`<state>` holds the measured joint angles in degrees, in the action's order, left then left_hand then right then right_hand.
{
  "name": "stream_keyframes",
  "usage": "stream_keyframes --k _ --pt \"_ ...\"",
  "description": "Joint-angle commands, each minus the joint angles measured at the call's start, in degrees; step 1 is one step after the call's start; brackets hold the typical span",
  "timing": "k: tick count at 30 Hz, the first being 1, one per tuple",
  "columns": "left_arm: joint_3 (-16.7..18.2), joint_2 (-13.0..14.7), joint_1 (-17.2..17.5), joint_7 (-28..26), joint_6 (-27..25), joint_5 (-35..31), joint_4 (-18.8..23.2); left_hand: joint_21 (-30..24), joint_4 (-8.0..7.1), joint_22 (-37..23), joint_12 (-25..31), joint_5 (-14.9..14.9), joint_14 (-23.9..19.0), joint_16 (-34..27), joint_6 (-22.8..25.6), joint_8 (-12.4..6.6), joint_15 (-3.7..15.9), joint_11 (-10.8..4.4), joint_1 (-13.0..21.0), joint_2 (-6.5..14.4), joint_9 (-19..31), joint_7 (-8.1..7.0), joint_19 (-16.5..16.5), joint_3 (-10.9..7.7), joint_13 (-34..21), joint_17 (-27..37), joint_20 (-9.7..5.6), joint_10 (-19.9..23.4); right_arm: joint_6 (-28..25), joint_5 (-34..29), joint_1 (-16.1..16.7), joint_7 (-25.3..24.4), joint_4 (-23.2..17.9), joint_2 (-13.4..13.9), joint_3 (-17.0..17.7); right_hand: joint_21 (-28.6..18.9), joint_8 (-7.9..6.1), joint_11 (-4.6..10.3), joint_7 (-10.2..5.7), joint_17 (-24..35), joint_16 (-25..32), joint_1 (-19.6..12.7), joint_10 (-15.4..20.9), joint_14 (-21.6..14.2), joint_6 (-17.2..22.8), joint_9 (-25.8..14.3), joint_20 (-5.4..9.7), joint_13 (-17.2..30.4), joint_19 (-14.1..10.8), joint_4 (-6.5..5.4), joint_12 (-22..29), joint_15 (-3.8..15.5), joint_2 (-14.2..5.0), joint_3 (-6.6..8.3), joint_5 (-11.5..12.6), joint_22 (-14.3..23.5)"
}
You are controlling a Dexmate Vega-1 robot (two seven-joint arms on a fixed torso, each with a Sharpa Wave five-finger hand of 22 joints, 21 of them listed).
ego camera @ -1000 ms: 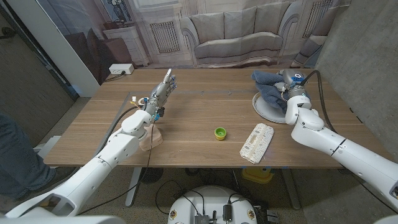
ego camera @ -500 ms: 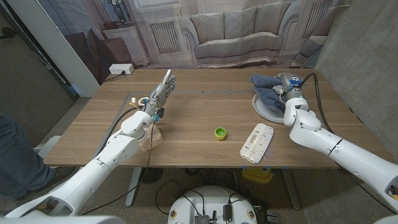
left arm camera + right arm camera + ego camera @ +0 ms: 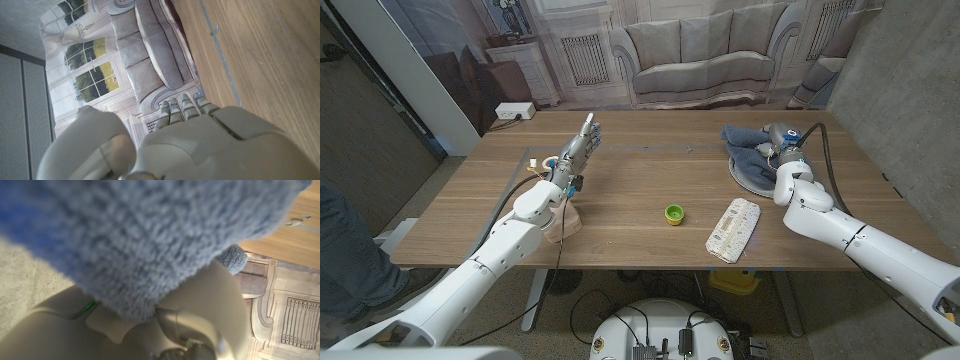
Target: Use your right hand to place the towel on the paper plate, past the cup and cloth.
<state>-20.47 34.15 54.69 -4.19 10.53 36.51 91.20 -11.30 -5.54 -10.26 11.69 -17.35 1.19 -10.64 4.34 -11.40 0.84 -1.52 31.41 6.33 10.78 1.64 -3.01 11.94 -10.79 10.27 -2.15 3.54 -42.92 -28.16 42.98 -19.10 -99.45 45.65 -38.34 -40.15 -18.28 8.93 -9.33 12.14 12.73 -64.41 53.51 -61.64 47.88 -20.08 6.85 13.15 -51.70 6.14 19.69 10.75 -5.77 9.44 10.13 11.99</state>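
The blue towel (image 3: 742, 141) hangs bunched over the far part of the white paper plate (image 3: 752, 178) at the table's right rear. My right hand (image 3: 781, 148) grips it from the right side, mostly hidden behind its own wrist. In the right wrist view the fuzzy blue towel (image 3: 150, 230) drapes over my right hand (image 3: 195, 315), right against the camera. The small green cup (image 3: 674, 213) and the folded pale cloth (image 3: 734, 229) lie nearer the front edge. My left hand (image 3: 582, 146) is raised over the table's left side, fingers straight and holding nothing.
A wooden table (image 3: 630, 180) carries everything. A backdrop printed with a sofa (image 3: 700, 55) stands behind the far edge, and a grey wall (image 3: 910, 90) runs along the right. A person's leg (image 3: 345, 250) shows at the far left.
My right hand has sunk slightly with the towel, so the towel now lies more over the plate. The left arm has not moved.
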Motion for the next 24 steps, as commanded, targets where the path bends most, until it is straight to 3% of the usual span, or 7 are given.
stream_keyframes --k 1,17,24 --pt "0.6 0.7 1.5 -0.6 -0.3 0.2 1.4 -0.3 0.11 -0.1 0.1 0.0 -0.1 -0.1 0.3 -0.04 -0.15 -0.14 0.3 0.1 0.1 0.08 0.3 0.43 -0.3 0.3 -0.72 0.4 1.0 2.1 -0.1 -0.8 1.7 -0.5 -0.4 -0.3 0.03 0.18 0.01 0.3 0.3 0.5 0.5 0.2 0.6 -0.1 5.77 0.3 0.2 -0.37 0.0 2.36 -2.35 0.17 0.3 0.0" --pt "1.0 0.7 2.6 -0.4 0.9 0.5 1.4 -0.2 0.10 -0.1 0.2 0.1 -0.3 -0.2 0.3 -0.05 -0.12 -0.28 0.3 0.1 0.1 0.00 0.2 0.55 -0.3 0.3 -0.54 0.5 1.0 4.4 0.8 0.2 0.5 0.6 -0.2 -0.5 0.39 -0.08 0.21 0.2 0.1 0.8 -0.5 0.8 0.4 -0.1 5.78 0.3 0.6 -0.47 -0.5 2.24 -2.31 0.04 0.3 0.0" --pt "1.4 0.9 3.2 -0.4 1.1 0.8 1.6 -0.2 0.08 -0.1 0.2 0.1 -0.4 -0.2 0.5 -0.13 -0.11 -0.25 0.3 0.1 0.1 0.04 0.2 0.61 -0.3 0.3 -0.47 0.7 1.0 4.7 0.6 0.8 0.5 0.5 -0.8 -0.6 0.64 -0.38 0.39 0.3 0.1 2.2 -0.7 1.0 0.4 0.0 5.70 0.1 0.8 -1.10 -0.8 2.10 -1.92 -0.57 0.1 -0.1"
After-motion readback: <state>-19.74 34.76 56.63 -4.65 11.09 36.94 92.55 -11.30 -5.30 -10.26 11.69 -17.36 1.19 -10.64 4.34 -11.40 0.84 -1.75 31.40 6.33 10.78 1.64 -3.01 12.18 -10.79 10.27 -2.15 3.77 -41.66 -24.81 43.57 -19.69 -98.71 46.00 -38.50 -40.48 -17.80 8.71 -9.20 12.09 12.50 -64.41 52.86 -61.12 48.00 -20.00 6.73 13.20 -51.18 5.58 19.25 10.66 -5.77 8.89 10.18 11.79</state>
